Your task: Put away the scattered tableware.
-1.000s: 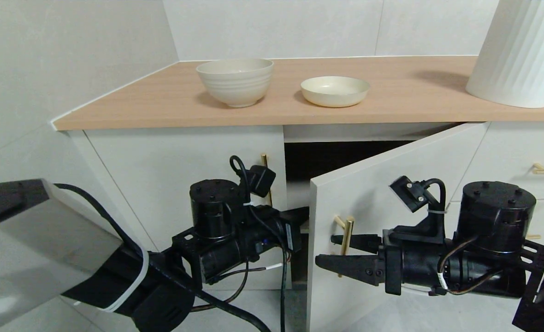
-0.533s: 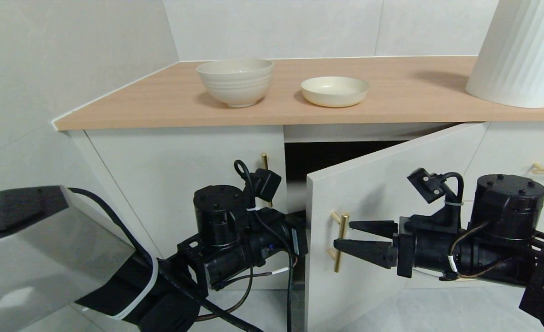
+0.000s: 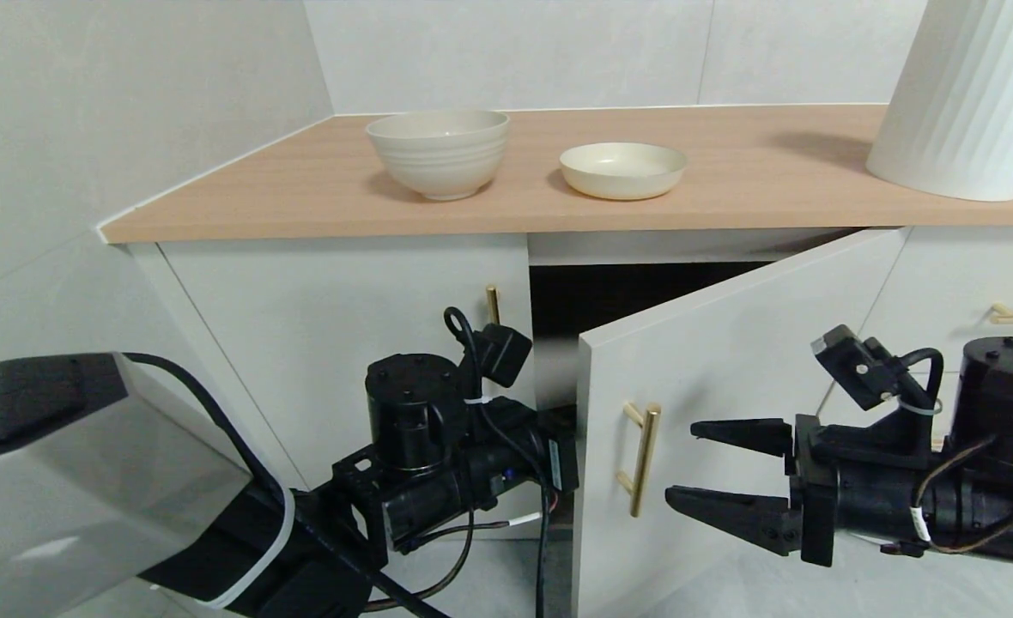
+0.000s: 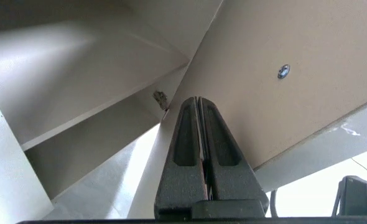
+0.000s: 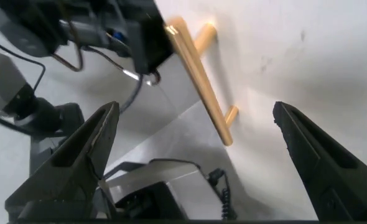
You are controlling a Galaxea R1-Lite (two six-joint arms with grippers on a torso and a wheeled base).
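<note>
Tableware here comprises two cream pieces on the wooden tabletop [image 3: 773, 184]: a deep ribbed bowl [image 3: 438, 153] and a shallow dish [image 3: 623, 169]. Both stand upright with the mouth facing 12 o'clock; both are round, so neither has a long axis. The bowl sits at 9 o'clock of the dish, near it but not touching. A tall white ribbed vessel [image 3: 961, 94] stands at 3 o'clock of the dish, well apart. Below the tabletop, the cabinet door [image 3: 730, 343] under the dish stands partly swung out, hinged at its 3 o'clock side, with a dark opening [image 3: 609, 292] behind it. Its brass bar handle [image 3: 641, 459] runs from 12 to 6 o'clock near the free edge. Right gripper [image 3: 682, 462] lies level at 3 o'clock of the handle and points toward 9 o'clock. Its fingers are spread apart, one above the other, just beside the handle without touching it, and hold nothing. Left gripper [image 4: 197, 102] has its fingers pressed together and empty, with the tip behind the door's free edge, close to the door's inner face; contact cannot be told.
</note>
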